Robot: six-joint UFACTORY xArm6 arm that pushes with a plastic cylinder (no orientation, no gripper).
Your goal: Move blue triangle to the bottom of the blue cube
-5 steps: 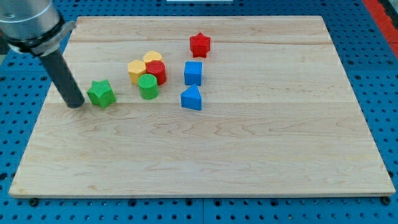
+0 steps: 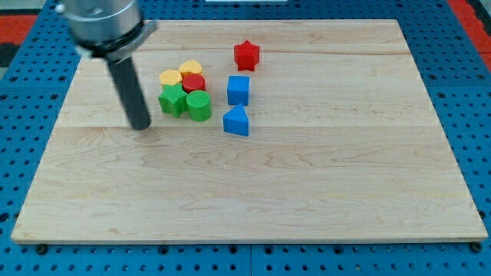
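The blue triangle [image 2: 236, 121] lies on the wooden board [image 2: 245, 184] just below the blue cube [image 2: 238, 90], apart from it by a small gap. My tip [image 2: 141, 125] rests on the board at the view's left, well left of both blue blocks. It stands just left of a green star [image 2: 173, 100], with a small gap between them.
A cluster sits left of the blue cube: the green star, a green cylinder [image 2: 199, 106], a red cylinder [image 2: 193, 83] and two yellow blocks [image 2: 171, 77] [image 2: 190, 68]. A red star [image 2: 246, 55] lies above the blue cube.
My tip has moved right. The green star has been pushed right and up into the cluster. The green cylinder has shifted right and the other cluster blocks have moved slightly.
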